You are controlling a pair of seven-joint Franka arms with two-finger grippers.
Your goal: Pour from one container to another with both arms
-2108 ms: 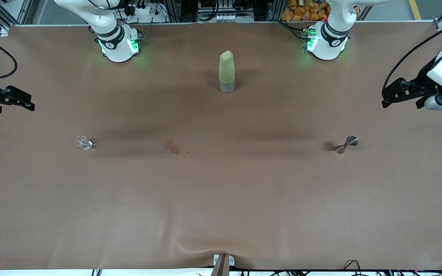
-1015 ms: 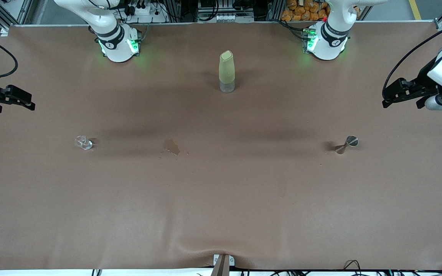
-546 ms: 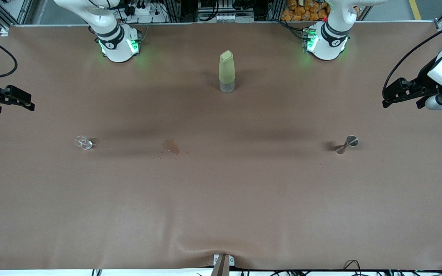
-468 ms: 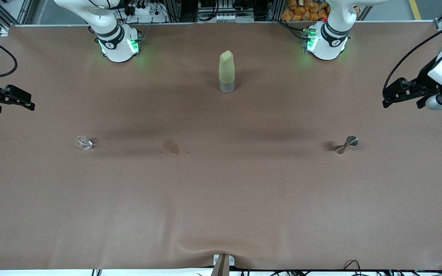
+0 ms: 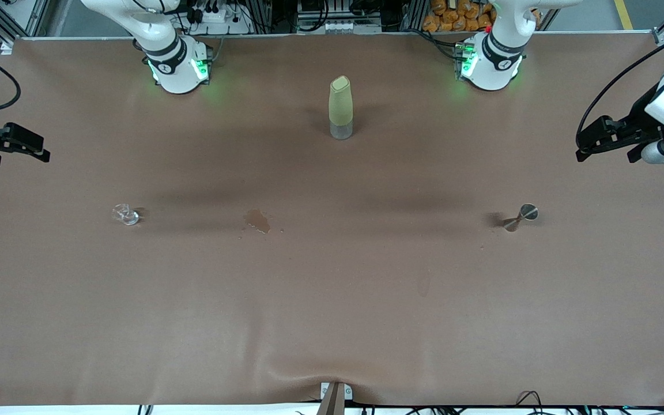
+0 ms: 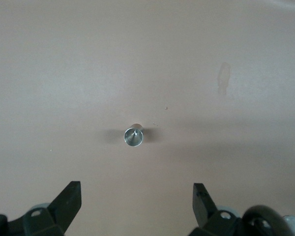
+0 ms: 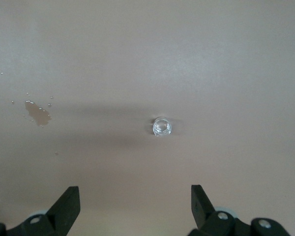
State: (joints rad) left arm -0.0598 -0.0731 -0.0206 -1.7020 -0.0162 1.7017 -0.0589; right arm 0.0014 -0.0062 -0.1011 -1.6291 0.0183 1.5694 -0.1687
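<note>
The clear cup (image 5: pixel 126 215) stands on the brown table toward the right arm's end. The silver jigger (image 5: pixel 521 217) stands upright toward the left arm's end. My right gripper (image 5: pixel 21 157) hangs open and empty over the table's edge at its own end. In the right wrist view the cup (image 7: pixel 162 128) sits well clear of that gripper (image 7: pixel 135 199). My left gripper (image 5: pixel 604 151) hangs open and empty over the table's edge at its end. The left wrist view shows the jigger (image 6: pixel 133 137) from above, apart from the gripper (image 6: pixel 136 196).
A tall olive-green bottle (image 5: pixel 340 108) stands midway between the two arm bases. A small brown spill (image 5: pixel 257 221) lies on the table between cup and jigger, closer to the cup. The brown cover wrinkles at the table's front edge (image 5: pixel 332 374).
Both grippers have hardly moved and stayed open. The cup, jigger and bottle have not moved.
</note>
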